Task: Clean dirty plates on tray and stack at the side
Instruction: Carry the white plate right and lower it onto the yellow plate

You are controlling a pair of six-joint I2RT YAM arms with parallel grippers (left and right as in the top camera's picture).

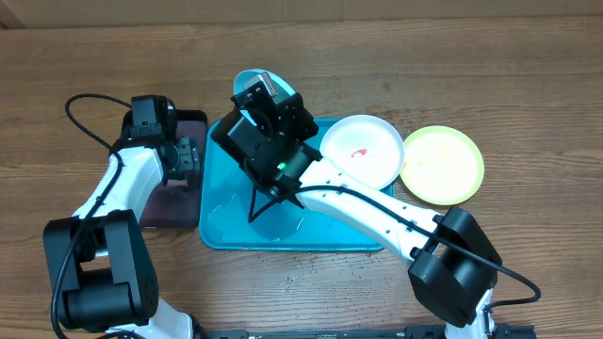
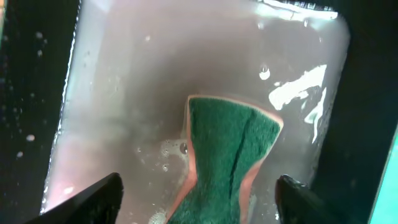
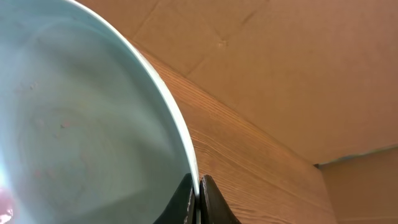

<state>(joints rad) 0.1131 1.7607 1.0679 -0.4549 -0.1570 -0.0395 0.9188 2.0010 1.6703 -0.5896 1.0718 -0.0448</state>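
Note:
My right gripper (image 1: 268,99) (image 3: 198,182) is shut on the rim of the light blue plate (image 1: 252,79) (image 3: 81,124) and holds it tilted above the far edge of the turquoise tray (image 1: 221,221). The white plate (image 1: 363,151), with a red smear, rests on the tray's right rim. The yellow-green plate (image 1: 443,165) lies on the table to the right. My left gripper (image 1: 187,155) (image 2: 199,199) is open over the green sponge (image 2: 227,155), fingers on either side of it, in the wet dark tray.
The small dark tray (image 1: 170,202) (image 2: 155,74) with soapy water sits left of the turquoise tray. A cardboard wall (image 3: 298,62) stands behind the wooden table (image 1: 528,85).

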